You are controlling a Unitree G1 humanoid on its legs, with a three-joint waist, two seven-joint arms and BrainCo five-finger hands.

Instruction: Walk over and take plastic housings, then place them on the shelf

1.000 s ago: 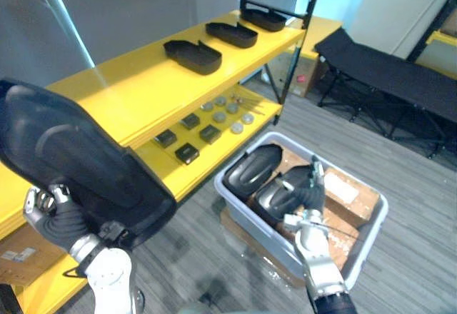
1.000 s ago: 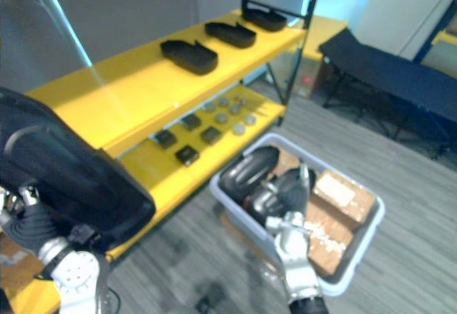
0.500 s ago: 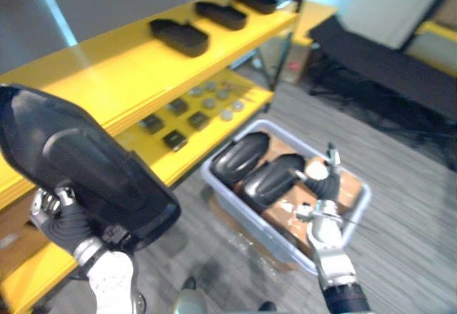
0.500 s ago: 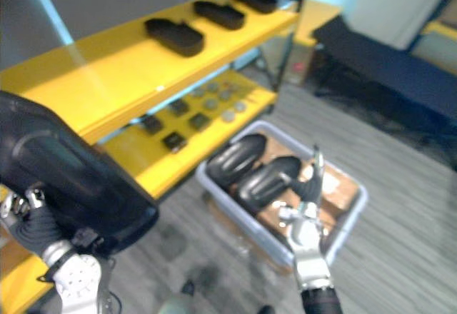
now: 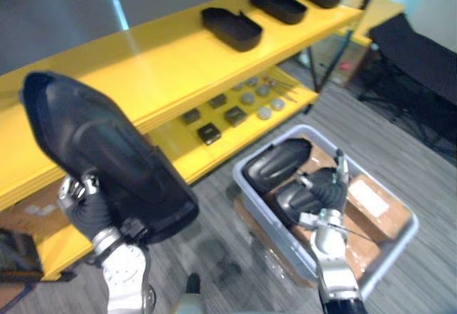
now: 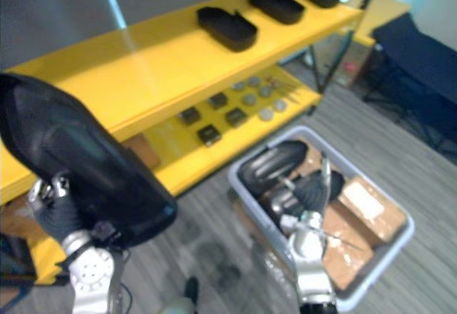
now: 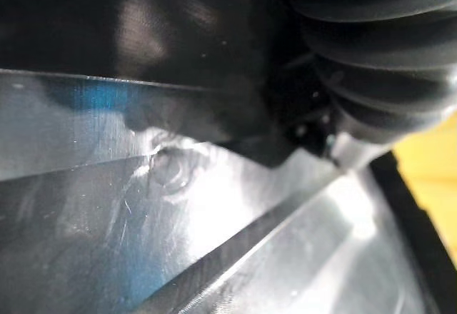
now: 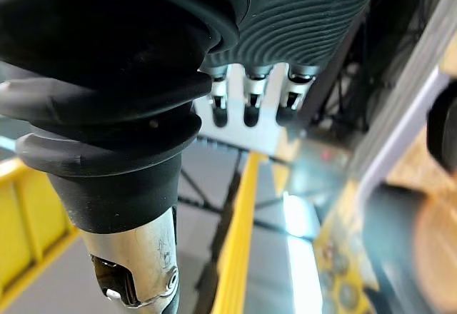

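Left eye view puts the left hand (image 5: 86, 210) low at the left, clenched on the lower edge of a big black plastic housing (image 5: 100, 150) that it holds upright in the air, just in front of the yellow shelf (image 5: 153, 68). The left wrist view looks into the shell's glossy inner face from very close.

My judgement is that the shell is light for its bulk, stiff and thin-walled, with a smooth, curved outer skin that would slide under the fingers. The rim is therefore the sound place to hold it, as the hand does now. Since a one-edge grip on so long a piece gives it leverage to swing, it should be carried level and set down flat.

Further along the shelf, three more housings (image 5: 230, 28) lie open side up in a row on the top board, with bare yellow board between them and the held one. Small parts (image 5: 235, 110) sit on the lower board.

On the floor to the right stands a grey bin (image 5: 251, 189) holding two dark housings (image 5: 275, 163) and some cardboard boxes (image 5: 368, 200). The right hand (image 5: 330, 198) hangs over the bin with its fingers straight and relaxed, grasping nothing. Its fingertips are above the nearer shell, though contact cannot be made out.
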